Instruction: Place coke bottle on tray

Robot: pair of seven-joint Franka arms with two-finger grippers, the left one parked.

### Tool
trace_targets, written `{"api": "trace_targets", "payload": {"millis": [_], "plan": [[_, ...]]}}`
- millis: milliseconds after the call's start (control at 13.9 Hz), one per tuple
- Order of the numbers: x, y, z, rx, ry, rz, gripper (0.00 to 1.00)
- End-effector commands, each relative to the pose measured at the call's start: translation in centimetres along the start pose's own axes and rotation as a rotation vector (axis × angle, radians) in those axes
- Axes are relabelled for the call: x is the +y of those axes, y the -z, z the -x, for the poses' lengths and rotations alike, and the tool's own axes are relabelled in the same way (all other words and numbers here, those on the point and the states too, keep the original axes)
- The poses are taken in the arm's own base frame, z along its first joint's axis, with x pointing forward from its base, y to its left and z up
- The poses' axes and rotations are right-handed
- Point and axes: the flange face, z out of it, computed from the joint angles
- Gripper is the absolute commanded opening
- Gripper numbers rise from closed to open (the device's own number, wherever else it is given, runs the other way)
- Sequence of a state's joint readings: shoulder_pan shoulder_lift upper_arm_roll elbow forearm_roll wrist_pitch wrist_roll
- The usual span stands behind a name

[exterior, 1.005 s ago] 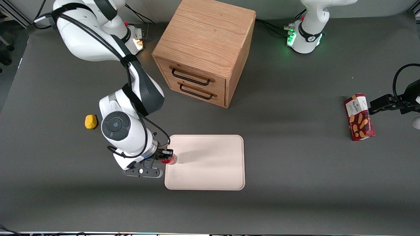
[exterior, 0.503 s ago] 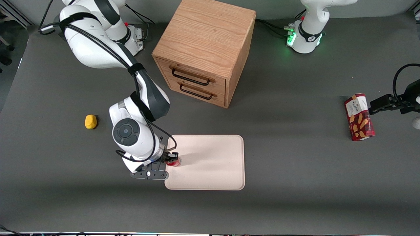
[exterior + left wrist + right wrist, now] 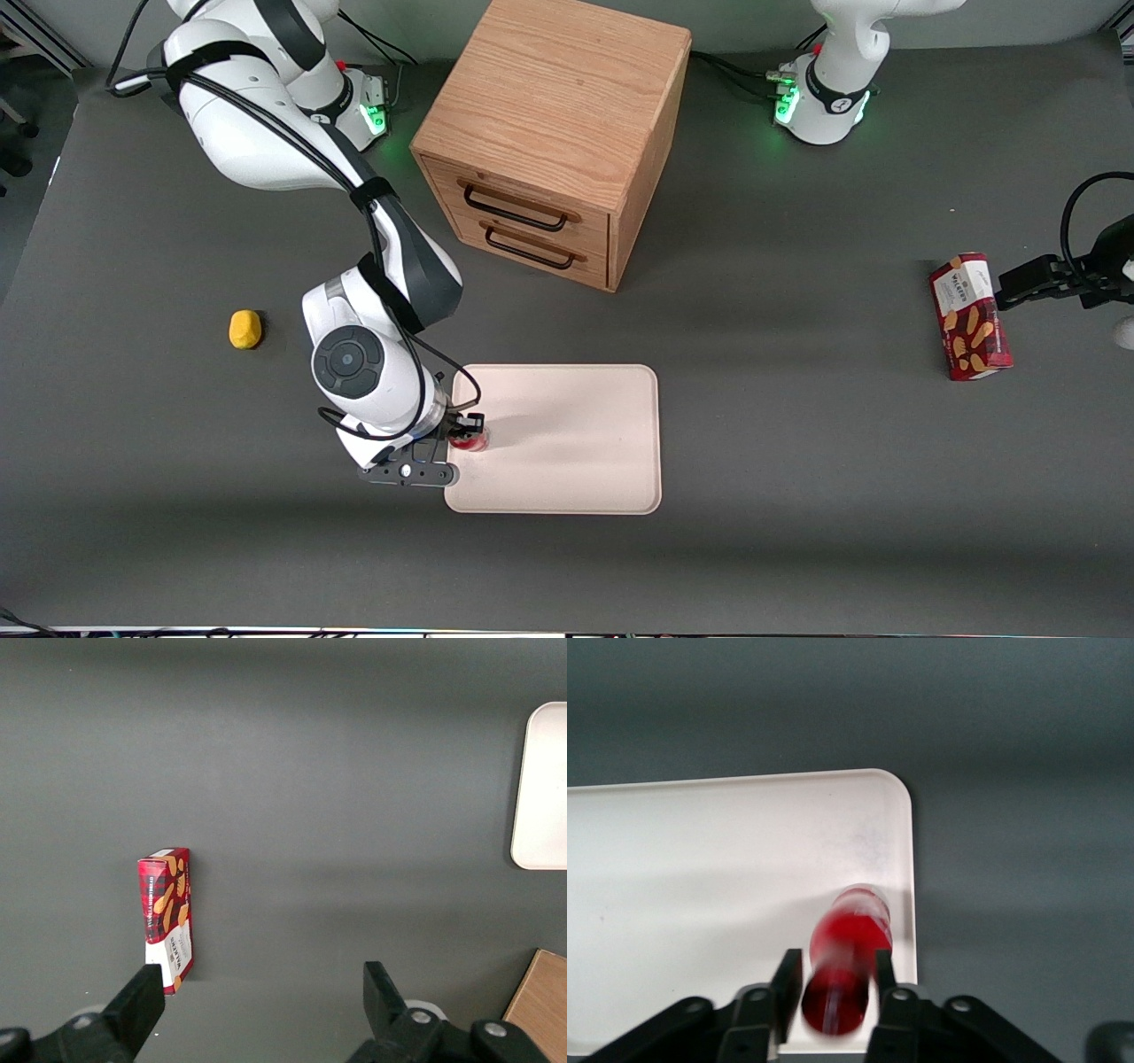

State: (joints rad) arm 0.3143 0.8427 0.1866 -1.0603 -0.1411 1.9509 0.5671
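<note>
Between the gripper (image 3: 835, 979) jaws, coke bottle (image 3: 849, 948) over tray (image 3: 700, 868).

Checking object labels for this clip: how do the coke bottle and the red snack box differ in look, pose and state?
The coke bottle is small and round, standing upright; the snack box is larger, rectangular and lies flat.
The bottle is held in the gripper, over the tray near the working arm's end; the box lies free on the table, toward the parked arm's end.
The bottle is plain red; the box carries biscuit pictures.
Both are mainly red.

A wooden drawer cabinet (image 3: 554, 133), a yellow lump (image 3: 245, 329) and a red snack box (image 3: 969, 316) sit on the dark table (image 3: 797, 496).
</note>
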Motion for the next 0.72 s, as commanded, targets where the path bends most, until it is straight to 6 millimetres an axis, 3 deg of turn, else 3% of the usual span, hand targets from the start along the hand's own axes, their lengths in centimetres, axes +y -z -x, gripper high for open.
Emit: {"api": "trace_targets", "payload": {"millis": [0,72,359,646], "plan": [[-0.3,0.1,0.0,0.027,-0.016,0.016,0.93],[-0.2,0.1,-0.1,0.026,-0.02,0.014,1.0],[-0.2,2.0,0.0,0.039,-0.022,0.008,1.0],[0.5,9.1,1.5,0.017,-0.024,0.034,1.0]]}}
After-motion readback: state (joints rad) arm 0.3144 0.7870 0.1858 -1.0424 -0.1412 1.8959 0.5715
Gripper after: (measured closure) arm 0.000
